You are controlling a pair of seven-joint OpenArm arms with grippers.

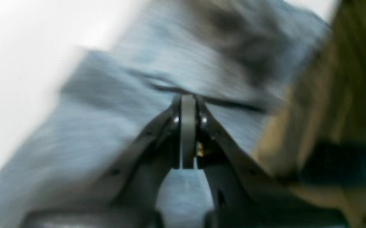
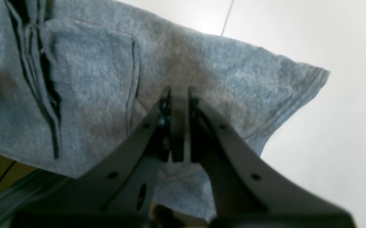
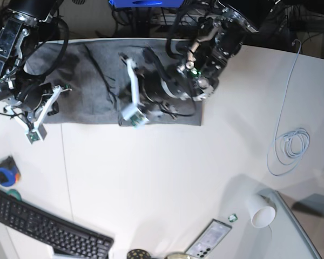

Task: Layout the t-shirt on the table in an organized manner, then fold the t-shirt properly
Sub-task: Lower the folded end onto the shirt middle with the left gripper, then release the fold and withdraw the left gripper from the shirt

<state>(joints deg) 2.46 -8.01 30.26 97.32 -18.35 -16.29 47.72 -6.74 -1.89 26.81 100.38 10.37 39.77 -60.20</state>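
T-shirt (image 3: pixel 97 81) spread flat at far side of table (image 3: pixel 167 178); left gripper (image 1: pixel 188 98) and right gripper (image 2: pixel 179 91) each shut above its fabric.

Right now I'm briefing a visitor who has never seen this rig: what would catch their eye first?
The grey t-shirt spread along the table's far edge, with both black arms bent over it. Each wrist view shows shut jaws above its cloth: the right gripper near a sleeve hem, the left gripper at a blurred fold. Nearer the front sit a keyboard, a white cup and a coiled cable.
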